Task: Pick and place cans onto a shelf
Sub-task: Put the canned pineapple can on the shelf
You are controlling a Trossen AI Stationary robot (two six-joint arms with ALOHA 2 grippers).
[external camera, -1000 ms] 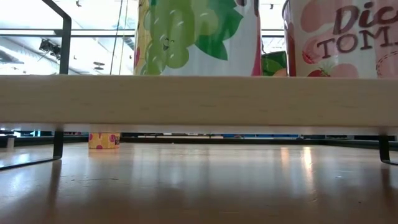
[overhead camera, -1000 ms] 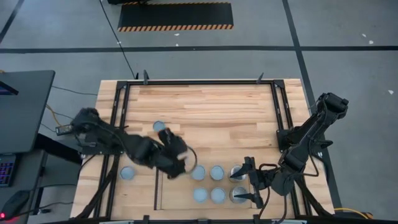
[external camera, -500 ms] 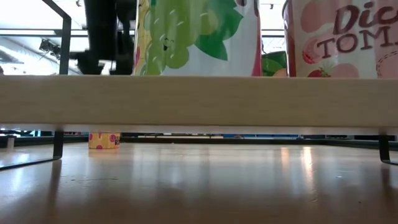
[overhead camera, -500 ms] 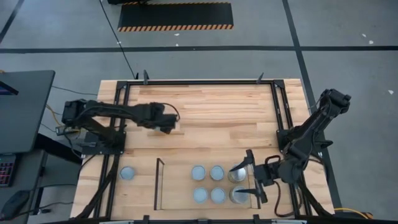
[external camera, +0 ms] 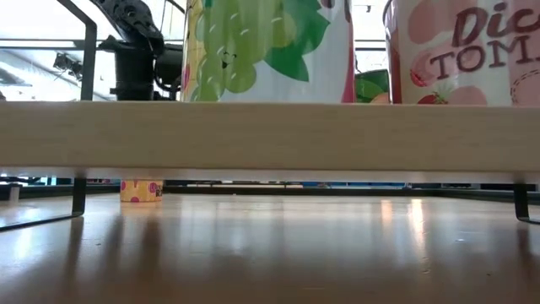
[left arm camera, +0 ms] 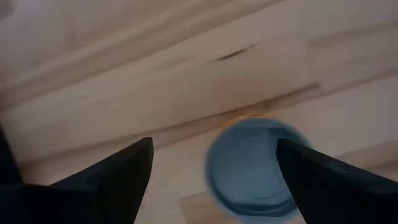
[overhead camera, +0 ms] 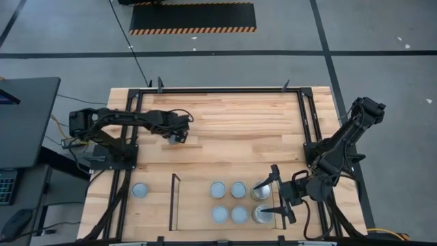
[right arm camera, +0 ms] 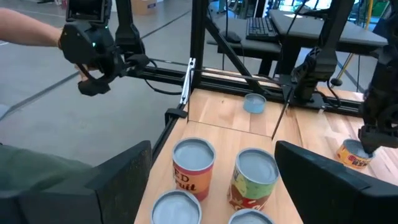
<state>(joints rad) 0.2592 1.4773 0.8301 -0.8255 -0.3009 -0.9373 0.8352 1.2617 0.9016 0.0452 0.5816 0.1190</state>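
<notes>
Bare planks surround the lone can [overhead camera: 176, 139] I see under my left gripper [overhead camera: 179, 136], whose fingers [left arm camera: 118, 174] stand apart astride it. My right gripper [overhead camera: 272, 196] waits spread beside the six cans on the shelf [overhead camera: 175, 202]. Its wrist view shows red and green labels [right arm camera: 184, 178].

cans' tops [overhead camera: 228, 190] silver-grey/blueish. near can [external camera: 268, 51] label: green grapes w/ pink edge. next can [external camera: 462, 51] pink-white, dark red lettering. far can [external camera: 141, 190] yellow w/ pink dots. shelf [external camera: 270, 140] pale wood, thin black rails. table [overhead camera: 232, 123] light wood, black frame. arms dark.
</notes>
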